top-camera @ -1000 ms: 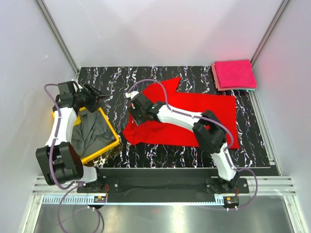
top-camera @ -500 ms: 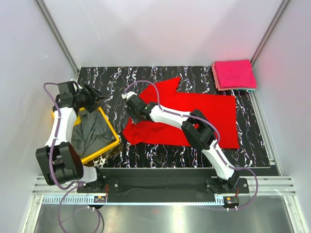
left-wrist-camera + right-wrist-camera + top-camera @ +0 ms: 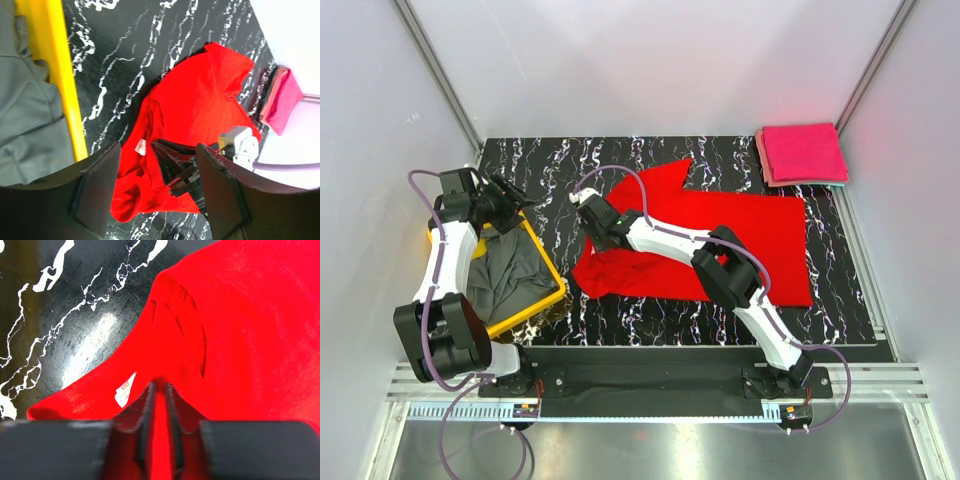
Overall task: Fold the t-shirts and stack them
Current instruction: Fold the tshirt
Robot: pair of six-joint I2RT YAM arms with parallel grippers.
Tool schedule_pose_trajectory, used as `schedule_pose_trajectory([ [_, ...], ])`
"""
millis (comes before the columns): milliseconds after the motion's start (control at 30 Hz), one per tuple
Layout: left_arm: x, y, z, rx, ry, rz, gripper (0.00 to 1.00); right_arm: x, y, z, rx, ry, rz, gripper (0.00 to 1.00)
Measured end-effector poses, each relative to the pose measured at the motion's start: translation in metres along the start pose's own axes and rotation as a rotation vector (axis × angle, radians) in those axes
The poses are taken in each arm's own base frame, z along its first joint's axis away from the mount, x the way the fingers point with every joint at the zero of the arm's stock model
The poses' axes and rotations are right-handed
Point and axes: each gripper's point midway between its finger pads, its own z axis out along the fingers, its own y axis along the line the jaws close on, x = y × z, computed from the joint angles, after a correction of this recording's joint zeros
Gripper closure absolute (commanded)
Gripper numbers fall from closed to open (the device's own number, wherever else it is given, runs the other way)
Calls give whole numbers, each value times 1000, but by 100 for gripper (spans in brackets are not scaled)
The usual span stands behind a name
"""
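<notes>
A bright red t-shirt (image 3: 720,235) lies spread on the black marbled table, its collar end bunched at the left. My right gripper (image 3: 588,208) is down at that collar, its jaws nearly together with a ridge of red cloth (image 3: 240,330) pinched between them. A white neck label (image 3: 125,389) shows just left of the right gripper (image 3: 160,387). My left gripper (image 3: 515,195) hovers open and holds nothing, over the yellow tray's far corner, looking across at the red shirt (image 3: 200,95). A dark grey t-shirt (image 3: 500,270) lies crumpled in the tray. Folded magenta-pink t-shirts (image 3: 805,152) sit stacked at the back right.
The yellow plastic tray (image 3: 552,280) stands at the table's left edge, under the left arm. White walls with metal rails close in the table on three sides. The pink stack rests on the table's back right corner.
My right gripper has moved a little down to the red shirt's collar, and its jaws have closed on a fold of cloth. The left arm has stayed still.
</notes>
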Motion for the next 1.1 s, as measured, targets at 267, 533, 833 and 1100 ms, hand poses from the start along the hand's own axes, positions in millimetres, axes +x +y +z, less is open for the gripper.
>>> schedule_pose_trajectory([
  [267,-8,3,-9,-37,-62,36,33,-1,-2,0,8,-3,-4,100],
  [533,-8,9,-11,-77,-73,52,33,-9,-2,-7,4,-24,-6,100],
  [833,-1,15,-9,-123,-65,94,33,-32,-26,-32,80,-97,22,100],
  [1100,17,21,-5,-213,-45,188,36,-46,-80,-51,172,-147,111,100],
])
